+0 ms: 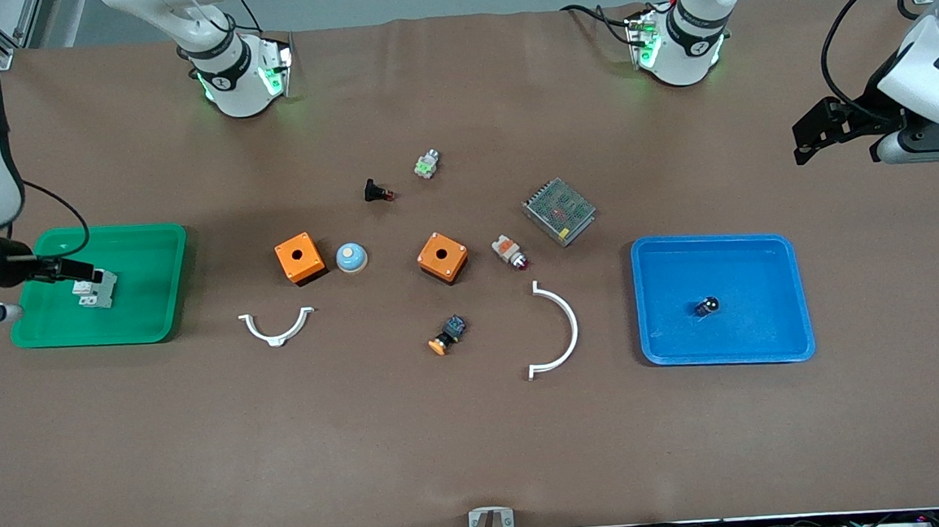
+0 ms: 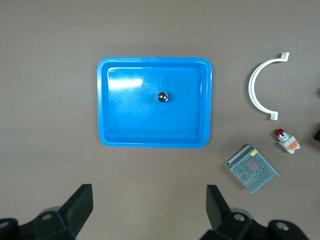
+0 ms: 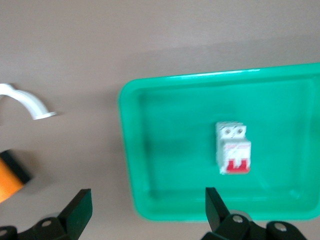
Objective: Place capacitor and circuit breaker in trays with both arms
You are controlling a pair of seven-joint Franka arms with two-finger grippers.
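The capacitor [image 1: 706,306], a tiny black cylinder with a shiny top, lies in the blue tray [image 1: 779,261]; it also shows in the left wrist view [image 2: 163,97] inside that tray [image 2: 120,125]. The circuit breaker [image 1: 94,288], white-grey with red toggles, lies in the green tray [image 1: 151,258], and shows in the right wrist view [image 3: 233,148] inside that tray [image 3: 150,150]. My left gripper [image 1: 804,141] [image 2: 147,200] is open and empty, raised over bare table beside the blue tray. My right gripper [image 1: 79,271] [image 3: 147,200] is open and empty, raised over the green tray's edge.
Between the trays lie two orange boxes [image 1: 300,257] [image 1: 442,257], a blue dome [image 1: 351,257], two white curved brackets [image 1: 276,328] [image 1: 559,331], a mesh-covered metal box [image 1: 558,211], an indicator lamp [image 1: 509,251], a black push-button [image 1: 375,192], a black-and-blue switch [image 1: 449,334] and a small green-white part [image 1: 427,164].
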